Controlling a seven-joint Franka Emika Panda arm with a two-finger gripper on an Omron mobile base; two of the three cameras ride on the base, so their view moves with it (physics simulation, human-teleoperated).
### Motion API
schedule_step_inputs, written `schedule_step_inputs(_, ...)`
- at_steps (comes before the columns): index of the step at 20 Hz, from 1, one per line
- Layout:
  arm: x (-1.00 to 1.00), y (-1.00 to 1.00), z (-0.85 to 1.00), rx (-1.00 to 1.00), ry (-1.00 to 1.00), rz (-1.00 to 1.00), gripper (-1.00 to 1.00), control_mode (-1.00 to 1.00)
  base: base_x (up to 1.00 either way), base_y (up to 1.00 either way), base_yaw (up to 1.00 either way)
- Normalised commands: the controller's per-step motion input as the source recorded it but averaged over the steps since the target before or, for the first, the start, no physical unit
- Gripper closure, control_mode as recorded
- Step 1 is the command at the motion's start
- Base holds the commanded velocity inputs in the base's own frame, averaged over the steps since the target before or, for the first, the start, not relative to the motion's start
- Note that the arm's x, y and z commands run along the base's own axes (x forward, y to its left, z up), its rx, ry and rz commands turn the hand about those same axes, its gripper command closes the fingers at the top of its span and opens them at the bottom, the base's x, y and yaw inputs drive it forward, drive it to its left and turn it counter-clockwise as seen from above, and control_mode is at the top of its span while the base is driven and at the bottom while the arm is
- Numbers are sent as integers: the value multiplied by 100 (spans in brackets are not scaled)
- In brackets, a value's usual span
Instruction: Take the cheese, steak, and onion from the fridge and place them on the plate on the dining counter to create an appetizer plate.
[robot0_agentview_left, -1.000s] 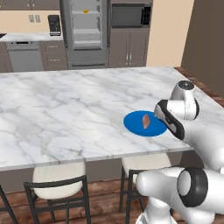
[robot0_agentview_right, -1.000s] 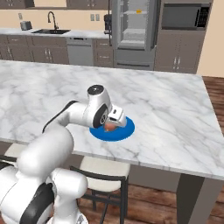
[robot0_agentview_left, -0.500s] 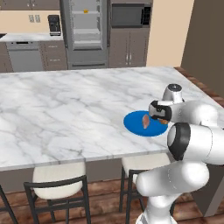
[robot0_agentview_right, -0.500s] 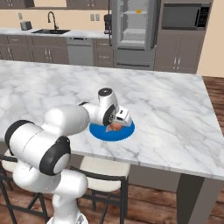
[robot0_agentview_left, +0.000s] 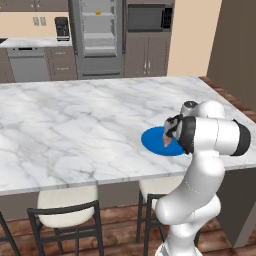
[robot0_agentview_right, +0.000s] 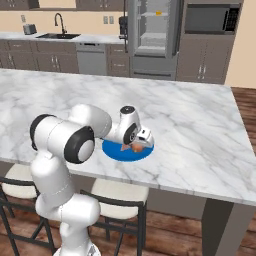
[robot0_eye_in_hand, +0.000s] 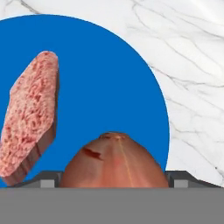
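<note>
The blue plate (robot0_agentview_left: 151, 140) (robot0_agentview_right: 112, 150) (robot0_eye_in_hand: 109, 65) lies on the white marble dining counter (robot0_agentview_left: 75, 125) (robot0_agentview_right: 200, 125) near its front edge. The steak (robot0_eye_in_hand: 30, 127) lies flat on the plate's left in the hand view. My gripper (robot0_agentview_left: 170, 133) (robot0_agentview_right: 139, 142) (robot0_eye_in_hand: 114, 180) hangs low over the plate, shut on the reddish-brown onion (robot0_eye_in_hand: 114, 159) (robot0_agentview_right: 136, 147), whose sides touch both fingertips. Whether the onion rests on the plate I cannot tell. At the back, the fridge (robot0_agentview_left: 97, 35) (robot0_agentview_right: 154, 35) stands open, with a small yellow piece, seemingly the cheese (robot0_agentview_left: 98, 13) (robot0_agentview_right: 158, 13), on an upper shelf.
Pale-cushioned stools (robot0_agentview_left: 67, 202) (robot0_agentview_right: 120, 192) stand under the counter's near edge. A dark microwave (robot0_agentview_left: 147, 16) (robot0_agentview_right: 209, 18) sits right of the fridge. A back worktop carries a sink and faucet (robot0_agentview_right: 60, 25). My own white arm arches over the plate's right side.
The arm has folded and swung its elbow forward over the counter's edge. The hand has stayed over the plate with the onion between its fingers. Plate and steak have not moved.
</note>
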Motion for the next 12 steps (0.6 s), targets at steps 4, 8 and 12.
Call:
schedule_step_inputs(4,65,0,-31,0,4,0,-100,-100,0,0,0)
schedule_step_inputs(8,5,0,17,0,1,-2,-100,-100,0,0,0)
schedule_step_inputs(12,-11,0,52,0,0,-2,-100,-100,0,0,0)
